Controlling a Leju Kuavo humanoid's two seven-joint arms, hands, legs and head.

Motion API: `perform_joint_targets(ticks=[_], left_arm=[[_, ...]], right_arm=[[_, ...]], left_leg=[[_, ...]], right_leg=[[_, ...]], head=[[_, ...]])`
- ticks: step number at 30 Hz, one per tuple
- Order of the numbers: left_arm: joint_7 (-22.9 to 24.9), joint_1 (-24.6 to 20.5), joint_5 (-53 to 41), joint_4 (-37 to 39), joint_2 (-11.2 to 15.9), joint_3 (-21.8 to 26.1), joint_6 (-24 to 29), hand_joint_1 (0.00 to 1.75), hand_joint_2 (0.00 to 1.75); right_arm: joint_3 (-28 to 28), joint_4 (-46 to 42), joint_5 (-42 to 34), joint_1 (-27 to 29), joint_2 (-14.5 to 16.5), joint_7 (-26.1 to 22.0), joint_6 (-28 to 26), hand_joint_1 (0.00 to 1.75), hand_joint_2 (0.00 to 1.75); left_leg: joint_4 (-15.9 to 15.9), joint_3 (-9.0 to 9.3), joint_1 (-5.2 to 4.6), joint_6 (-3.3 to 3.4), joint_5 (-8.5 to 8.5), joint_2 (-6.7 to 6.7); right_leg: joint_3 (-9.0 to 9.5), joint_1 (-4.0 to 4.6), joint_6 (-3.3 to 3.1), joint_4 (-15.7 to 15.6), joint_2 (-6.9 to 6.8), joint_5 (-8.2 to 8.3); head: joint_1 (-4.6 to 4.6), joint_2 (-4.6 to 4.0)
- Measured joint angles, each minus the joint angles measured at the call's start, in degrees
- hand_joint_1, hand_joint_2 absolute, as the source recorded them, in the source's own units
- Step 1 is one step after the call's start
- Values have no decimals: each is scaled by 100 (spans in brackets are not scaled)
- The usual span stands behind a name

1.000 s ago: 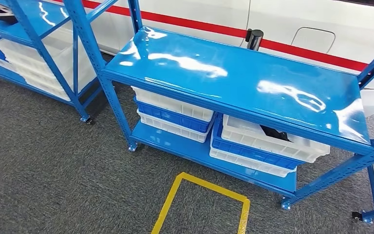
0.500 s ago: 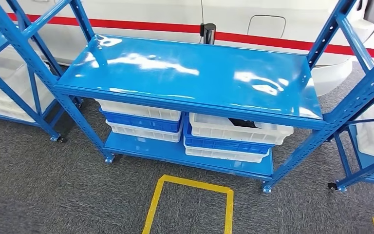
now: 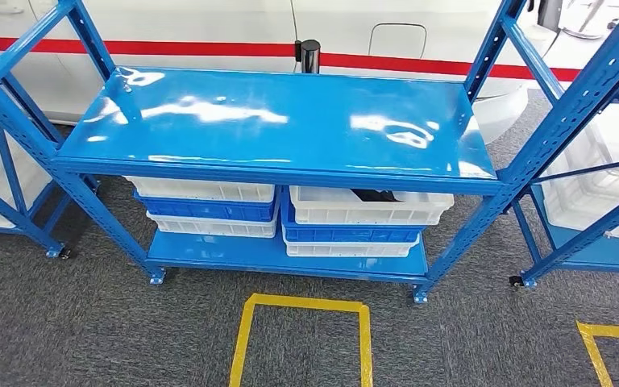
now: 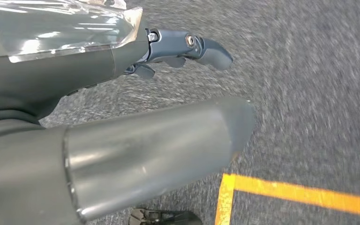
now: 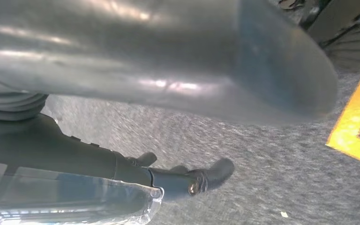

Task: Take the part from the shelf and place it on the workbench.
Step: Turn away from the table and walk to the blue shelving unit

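Shelf (image 3: 282,121) now centred; dark part (image 3: 375,195) far from left hand (image 4: 136,122).

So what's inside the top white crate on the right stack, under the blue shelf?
A dark part lies in the top white crate, showing just above its rim. The blue shelf top covers most of the crate's inside, so the part's shape cannot be told.

blue shelf (image 3: 290,121), stacked white and blue bins (image 3: 355,226) on its lower deck

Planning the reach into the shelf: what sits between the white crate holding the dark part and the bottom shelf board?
In the head view, a blue crate and another white crate lie stacked under the top white crate, above the bottom shelf board.
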Motion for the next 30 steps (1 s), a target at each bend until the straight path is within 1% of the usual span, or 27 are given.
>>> perform_joint_targets(ticks=[1,3,4,5,6,7,8,9,10,11,12,14,16,18,20,21,23,25,27,30], left_arm=[[1,0,0,0,0,0,0,0,0],[8,0,0,0,-2,0,0,0,0],[19,-3,0,0,-4,0,0,0,0],[37,-13,0,-1,-2,0,1,0,0],[62,-37,-2,-2,-1,0,3,0,0],[89,-66,-3,-4,4,0,7,0,0],[110,-94,-5,-5,5,-1,10,0,0],[129,-115,-7,-5,4,-1,14,0,0],[140,-122,-8,-5,3,-2,16,0,0],[149,-124,-8,-4,-2,-2,17,0,0],[156,-125,-9,-5,-3,-2,18,0,0],[157,-124,-8,-5,-4,-2,19,0,0],[158,-120,-3,-5,-7,-2,21,0,0],[160,-113,1,-4,-11,-2,27,0,0],[161,-109,3,-4,-17,-2,37,0,0],[162,-107,4,-4,-21,-2,43,0,0],[164,-105,7,-4,-30,-1,54,0,87],[168,-101,11,-4,-37,2,60,0,175],[174,-96,13,-4,-40,4,62,0,175],[207,-81,28,-6,-40,-10,57,0,175]], right_arm=[[-1,0,0,-1,0,0,-1,0,0],[-7,0,-1,-2,-3,0,-3,0,0],[-17,0,-2,3,-4,0,-3,0,0],[-33,0,21,3,-4,0,-22,0,0],[-42,0,86,6,-4,22,-67,0,0],[-45,1,159,9,0,56,-112,0,0],[-41,1,232,5,4,91,-159,0,0],[-31,2,283,8,7,127,-189,0,0],[-27,2,291,7,12,142,-195,0,0],[-26,2,293,7,12,148,-201,0,0],[-26,2,295,6,12,153,-207,0,0],[-25,2,299,4,12,165,-218,0,0],[-24,2,303,2,14,184,-227,0,0],[-20,2,308,2,15,205,-232,0,0],[-13,2,317,2,15,217,-233,0,0],[-7,2,321,2,15,219,-233,0,0],[7,2,327,3,15,222,-233,0,0],[19,2,334,3,15,223,-233,0,87],[26,2,339,3,16,221,-233,0,175],[30,2,336,11,21,229,-211,0,175]], left_leg=[[0,0,0,0,0,6],[1,-3,-5,0,-2,77],[3,-5,-6,-4,-6,160],[23,1,-11,-46,-33,287],[45,10,-17,-106,-66,405],[69,21,-22,-158,-110,515],[93,30,-24,-172,-140,575],[97,35,-22,-140,-147,588],[98,37,-11,-90,-147,583],[92,40,-1,-50,-134,578],[83,44,7,-46,-129,576],[62,48,23,-71,-116,572],[45,48,32,-112,-100,570],[34,48,39,-181,-90,569],[29,48,48,-266,-86,569],[28,47,50,-295,-86,569],[29,47,44,-314,-88,569],[30,48,30,-316,-90,569],[35,47,17,-315,-92,569],[43,45,4,-314,-98,569]], right_leg=[[-13,0,0,28,-3,-12],[-174,-10,5,353,-29,-136],[-257,-29,44,534,-53,-181],[-113,-66,122,307,-184,-93],[96,-87,160,-40,-280,53],[325,-129,194,-418,-374,212],[555,-147,193,-813,-456,355],[566,-143,152,-813,-429,371],[572,-147,149,-814,-425,373],[572,-126,143,-814,-423,371],[573,-113,137,-814,-422,367],[572,-93,118,-814,-423,359],[570,-80,90,-813,-426,354],[565,-69,69,-811,-428,352],[559,-56,59,-809,-428,357],[555,-51,55,-808,-428,359],[551,-46,50,-808,-428,362],[550,-49,51,-808,-428,362],[551,-54,52,-809,-428,362],[552,-63,54,-809,-429,364]], head=[[2,0],[3,0],[3,0],[6,0],[-2,0],[-9,0],[-19,0],[-32,0],[-33,0],[-34,0],[-33,0],[-34,0],[-34,0],[-34,0],[-34,0],[-34,0],[-33,0],[-33,0],[-33,0],[-32,0]])
